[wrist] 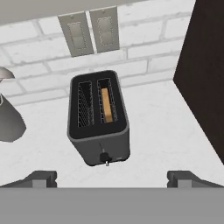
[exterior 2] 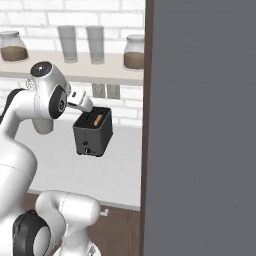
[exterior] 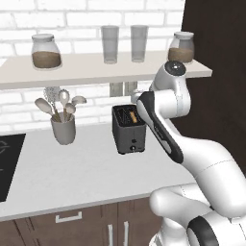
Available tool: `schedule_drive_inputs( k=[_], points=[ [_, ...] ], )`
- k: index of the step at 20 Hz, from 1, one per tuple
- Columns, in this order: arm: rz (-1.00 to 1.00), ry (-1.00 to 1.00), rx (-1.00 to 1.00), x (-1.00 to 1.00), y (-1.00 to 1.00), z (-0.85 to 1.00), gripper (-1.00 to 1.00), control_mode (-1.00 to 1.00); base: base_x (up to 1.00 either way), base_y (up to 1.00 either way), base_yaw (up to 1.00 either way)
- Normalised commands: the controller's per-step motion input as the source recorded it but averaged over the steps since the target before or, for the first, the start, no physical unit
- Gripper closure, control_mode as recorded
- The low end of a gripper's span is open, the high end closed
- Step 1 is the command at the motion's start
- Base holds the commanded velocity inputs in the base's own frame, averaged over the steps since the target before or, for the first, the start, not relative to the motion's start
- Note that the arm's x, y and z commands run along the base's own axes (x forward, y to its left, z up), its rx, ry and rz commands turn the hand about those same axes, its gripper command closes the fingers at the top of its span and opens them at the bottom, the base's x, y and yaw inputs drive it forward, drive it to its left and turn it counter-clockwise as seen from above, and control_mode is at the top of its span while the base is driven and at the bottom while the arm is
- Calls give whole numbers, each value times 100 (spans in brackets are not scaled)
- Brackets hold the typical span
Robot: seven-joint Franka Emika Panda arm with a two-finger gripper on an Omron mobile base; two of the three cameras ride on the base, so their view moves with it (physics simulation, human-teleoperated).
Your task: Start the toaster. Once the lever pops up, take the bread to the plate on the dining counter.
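Toaster (wrist: 99,127): one, two slots | bread (wrist: 106,105): one slice | gripper (wrist: 112,178): spread, empty

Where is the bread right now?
The bread sits in the right-hand slot of the toaster in the hand view, on the worktop below two wall sockets.
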Motion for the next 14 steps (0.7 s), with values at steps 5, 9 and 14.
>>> schedule_drive_inputs(
  k=[5,9,14],
  points=[
    [0,0,0,0,0,0,-100,-100,0,0,0],
    [0,0,0,0,0,0,-100,-100,0,0,0],
    [0,0,0,0,0,0,-100,-100,0,0,0]
  ],
)
